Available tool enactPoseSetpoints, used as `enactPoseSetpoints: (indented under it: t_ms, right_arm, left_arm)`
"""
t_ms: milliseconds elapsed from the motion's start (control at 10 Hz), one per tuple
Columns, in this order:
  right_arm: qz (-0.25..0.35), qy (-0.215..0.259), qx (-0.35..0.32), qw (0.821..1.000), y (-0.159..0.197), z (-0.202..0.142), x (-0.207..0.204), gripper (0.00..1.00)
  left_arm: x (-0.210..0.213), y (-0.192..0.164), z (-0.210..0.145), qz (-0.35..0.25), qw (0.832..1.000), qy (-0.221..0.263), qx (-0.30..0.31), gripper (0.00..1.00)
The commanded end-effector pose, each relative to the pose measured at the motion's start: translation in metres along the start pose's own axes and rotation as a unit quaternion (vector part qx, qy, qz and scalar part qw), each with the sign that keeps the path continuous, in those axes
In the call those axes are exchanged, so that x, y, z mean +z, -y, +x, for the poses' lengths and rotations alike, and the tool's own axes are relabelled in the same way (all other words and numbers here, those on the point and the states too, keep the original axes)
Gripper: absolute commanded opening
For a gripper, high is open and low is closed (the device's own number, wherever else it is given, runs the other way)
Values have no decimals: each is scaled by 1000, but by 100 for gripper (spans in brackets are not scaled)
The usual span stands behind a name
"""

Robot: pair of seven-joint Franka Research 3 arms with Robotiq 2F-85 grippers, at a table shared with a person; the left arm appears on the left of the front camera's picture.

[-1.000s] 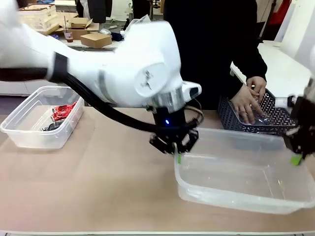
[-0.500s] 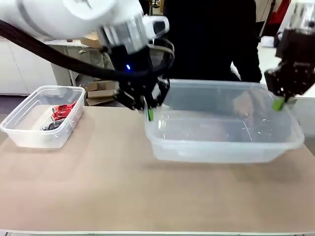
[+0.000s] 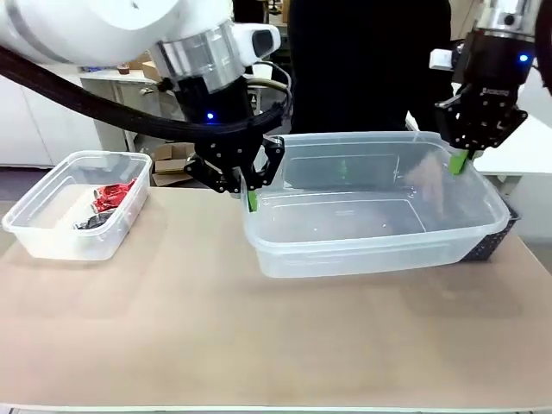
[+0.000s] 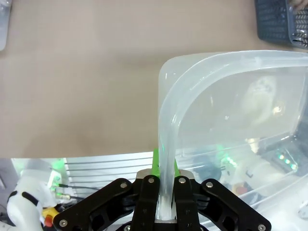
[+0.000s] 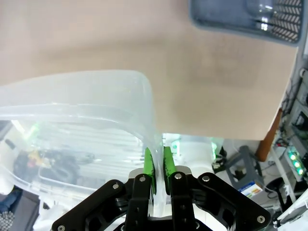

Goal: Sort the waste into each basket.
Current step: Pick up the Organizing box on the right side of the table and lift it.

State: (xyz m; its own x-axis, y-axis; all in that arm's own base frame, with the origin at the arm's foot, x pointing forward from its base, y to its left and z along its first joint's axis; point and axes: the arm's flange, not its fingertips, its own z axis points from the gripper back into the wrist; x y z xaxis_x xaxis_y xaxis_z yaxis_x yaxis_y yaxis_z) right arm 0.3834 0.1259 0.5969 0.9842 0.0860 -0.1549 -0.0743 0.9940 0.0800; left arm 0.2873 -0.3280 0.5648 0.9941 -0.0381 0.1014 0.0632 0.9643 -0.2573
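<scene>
Clear rectangular plastic tub (image 3: 362, 252) hangs between left gripper (image 3: 250, 197) and right gripper (image 3: 457, 162), both clamped on its rim; uneven travel risks slippage.

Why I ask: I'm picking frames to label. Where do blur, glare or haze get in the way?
Front view: sharp; the lifted clear tub hazes the person's hand behind its wall and carries a green glint. Left wrist view: the tub's rim near the lens is milky, the room behind smeared. Right wrist view: same haze; the dark blue basket is crisp.
</scene>
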Motion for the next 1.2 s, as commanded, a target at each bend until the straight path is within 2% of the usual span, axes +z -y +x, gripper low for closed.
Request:
enactPoseSetpoints:
  t_ms: [0, 100, 300, 400, 500, 700, 800, 1100]
  right_arm:
    - [-1, 7, 4, 1000, 1, -8, -2, 0]
    - [0, 0, 0, 1000, 0, 0, 0, 10]
    - [3, 5, 41, 999, -2, 48, 12, 10]
    - [17, 11, 42, 999, -6, 74, 12, 10]
    - [35, 22, 56, 998, -14, 90, 12, 10]
    - [43, 33, 67, 996, -39, 113, 12, 10]
    - [35, 21, 88, 995, -52, 118, 9, 10]
    - [15, -17, 112, 993, -83, 101, -1, 10]
  left_arm:
    - [6, 7, 1, -8, 1000, 1, -9, 0]
    - [0, 0, 0, 0, 1000, 0, 0, 4]
    - [24, -9, 55, -14, 998, -51, -25, 4]
    - [35, -33, 76, -3, 997, -69, -19, 4]
    - [38, -57, 87, 29, 997, -76, 9, 4]
    - [22, -90, 99, 33, 996, -78, 24, 4]
    - [7, -101, 98, 21, 994, -95, 45, 4]
    - [-6, -122, 81, -15, 994, -91, 52, 4]
